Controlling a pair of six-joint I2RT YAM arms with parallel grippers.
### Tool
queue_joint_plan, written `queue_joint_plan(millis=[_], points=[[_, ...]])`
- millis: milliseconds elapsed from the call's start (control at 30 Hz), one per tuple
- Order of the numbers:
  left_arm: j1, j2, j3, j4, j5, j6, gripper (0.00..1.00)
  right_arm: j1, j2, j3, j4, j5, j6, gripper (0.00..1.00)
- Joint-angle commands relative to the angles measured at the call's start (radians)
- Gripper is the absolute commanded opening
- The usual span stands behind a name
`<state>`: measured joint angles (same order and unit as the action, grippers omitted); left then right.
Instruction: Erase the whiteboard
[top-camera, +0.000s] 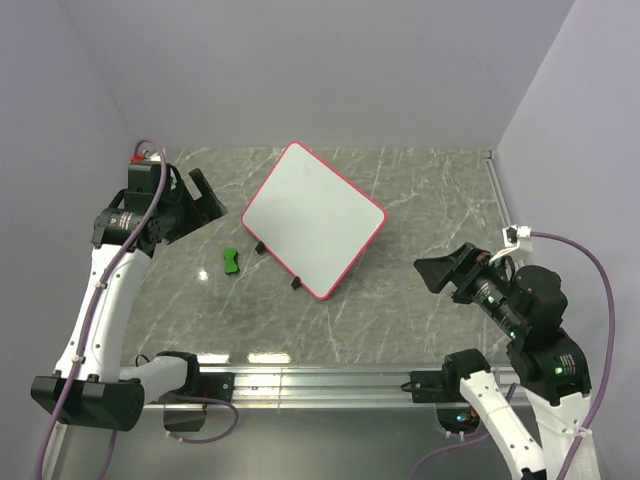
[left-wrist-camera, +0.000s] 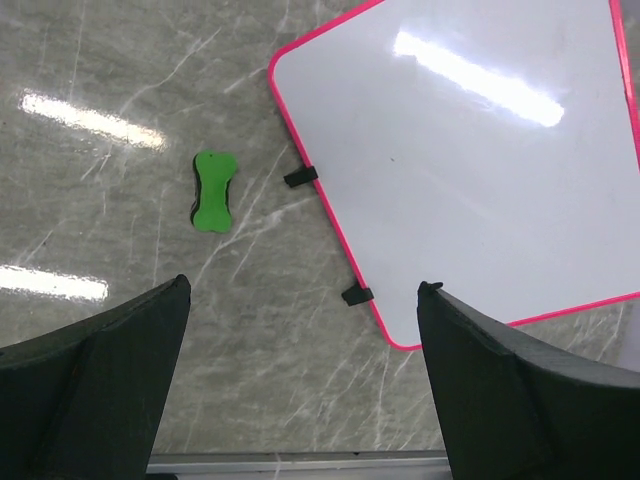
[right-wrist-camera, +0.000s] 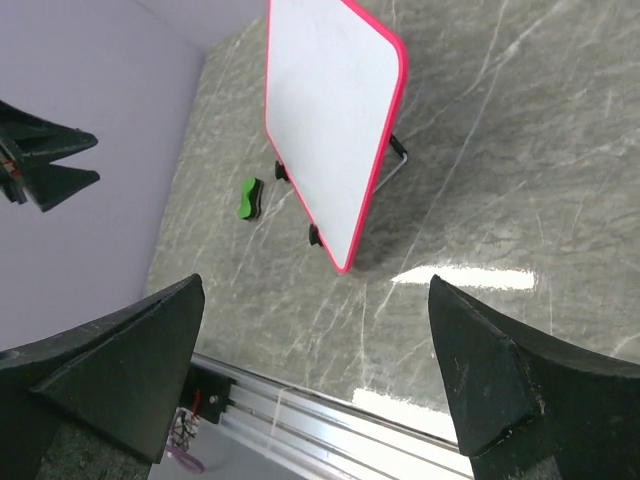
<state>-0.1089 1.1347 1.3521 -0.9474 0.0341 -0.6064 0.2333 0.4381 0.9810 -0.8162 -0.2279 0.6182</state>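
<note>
The worktop (top-camera: 430, 200) is a grey, marble-patterned slab with pale veins, and a metal rail (top-camera: 330, 380) runs along its near edge. A pink-framed whiteboard (top-camera: 315, 215) rests on it between the left end effector (top-camera: 208, 198) and the right end effector (top-camera: 432, 272), closer to the left one. The board's surface is blank. It sits turned diagonally and seems propped at a tilt on a thin wire stand (right-wrist-camera: 400, 160) behind it. Two black clips (top-camera: 261, 247) sit on the board edge that faces the left end effector. A small green, bone-shaped eraser (top-camera: 232, 261) lies flat just beside that edge, apart from the board and near the left end effector.
</note>
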Motion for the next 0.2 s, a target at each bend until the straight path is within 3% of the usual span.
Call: queue_joint_plan(millis=[0, 167], points=[[-0.002, -0.027, -0.001, 0.079, 0.024, 0.019, 0.99, 0.008, 0.004, 0.035, -0.02, 0.007, -0.028, 1.0], [-0.002, -0.07, -0.033, 0.151, -0.055, 0.097, 1.0, 0.008, 0.014, 0.018, -0.031, 0.021, -0.021, 1.0]])
